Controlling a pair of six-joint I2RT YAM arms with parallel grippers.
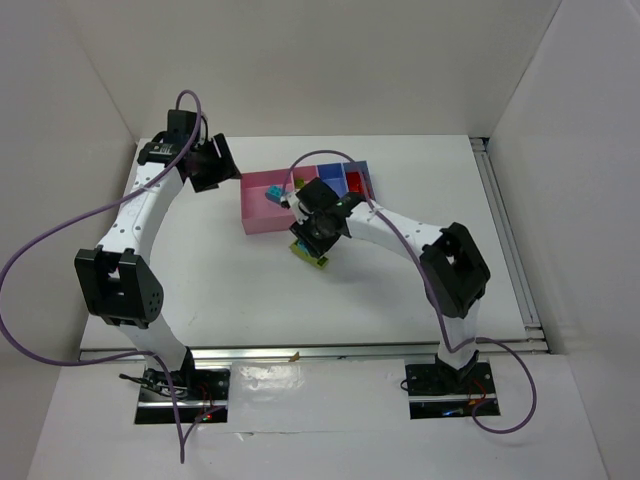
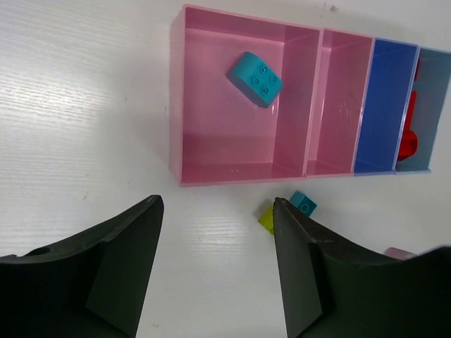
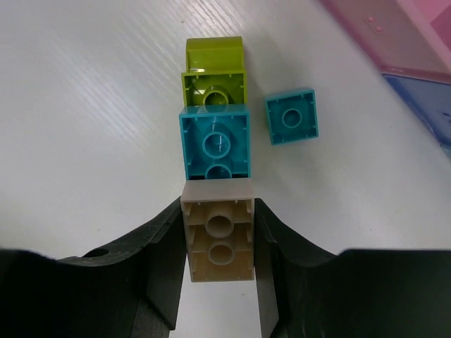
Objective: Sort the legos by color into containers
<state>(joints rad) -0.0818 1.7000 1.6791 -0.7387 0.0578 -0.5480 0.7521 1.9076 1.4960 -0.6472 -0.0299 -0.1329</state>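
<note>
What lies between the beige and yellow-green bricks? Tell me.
A cyan brick lies between the beige brick and yellow-green brick; right wrist view shows it.

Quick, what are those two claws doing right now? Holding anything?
Left gripper: open, holding nothing.
Right gripper: closed on the beige brick.

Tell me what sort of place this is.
Probably a robotics lab test cell: a white table boxed in by plain white walls, two robot arms bolted at its near edge, and plastic bins with toy bricks as practice props.
</note>
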